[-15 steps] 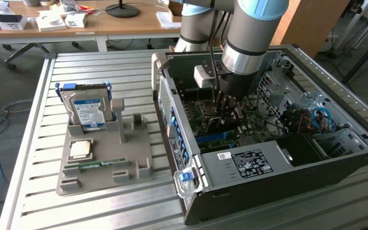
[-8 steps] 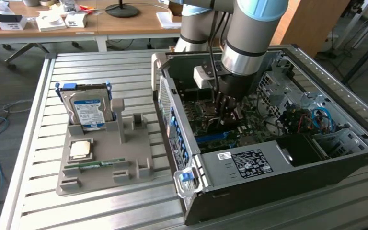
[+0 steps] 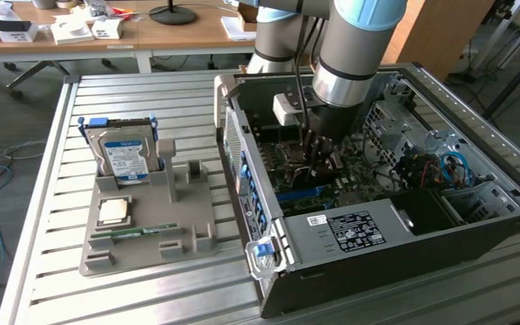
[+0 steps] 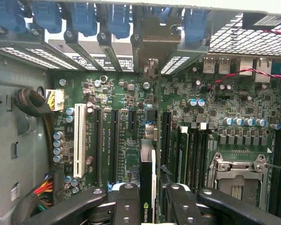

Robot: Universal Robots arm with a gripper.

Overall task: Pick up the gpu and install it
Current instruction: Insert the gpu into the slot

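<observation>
My gripper is shut on the gpu, a slim black card seen edge-on with a green logo between the two black fingers. The card stands upright over the green motherboard, in line with the long black expansion slots. Its metal bracket reaches the case's rear slot openings. Whether the card's edge sits in a slot I cannot tell. In the exterior view the gripper is deep inside the open computer case, low over the board.
Blue slot latches line the case's rear wall, and memory sticks and the processor socket lie beside the card. Outside the case, a grey holder carries a hard drive, a processor chip and a green memory stick.
</observation>
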